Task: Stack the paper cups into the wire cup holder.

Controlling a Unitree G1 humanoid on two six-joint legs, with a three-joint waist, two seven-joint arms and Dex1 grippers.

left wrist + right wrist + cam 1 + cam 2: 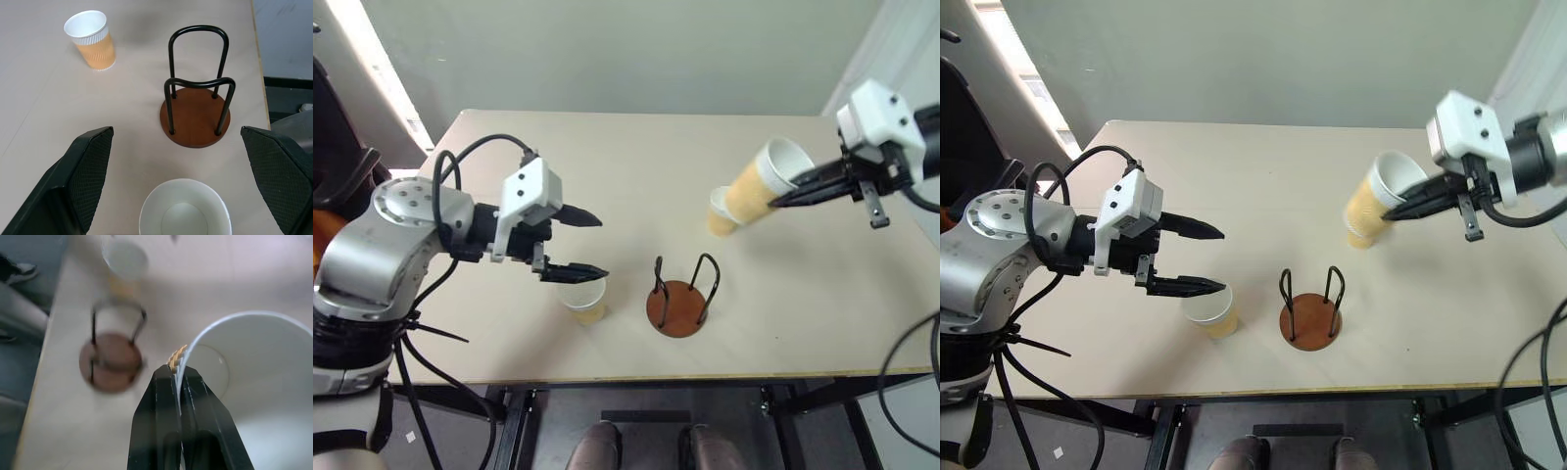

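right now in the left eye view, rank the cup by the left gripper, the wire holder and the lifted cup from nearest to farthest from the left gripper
1. The paper cup standing on the table just under the open left gripper.
2. The wire cup holder, to that cup's right near the front edge, empty.
3. The lifted cup, pinched at its rim by the right gripper, tilted above the table on the far right.

The raised paper cup (pixel 759 186) hides most of the cup behind it (pixel 718 211) on the worktop (pixel 636 166). In the right wrist view, the wire cup holder (pixel 111 357) and a far cup (pixel 124 260) are smeared by blur. The left wrist view's edge cuts off the near cup (pixel 185 208), and the left tool's fingers (pixel 88 171) are cropped too
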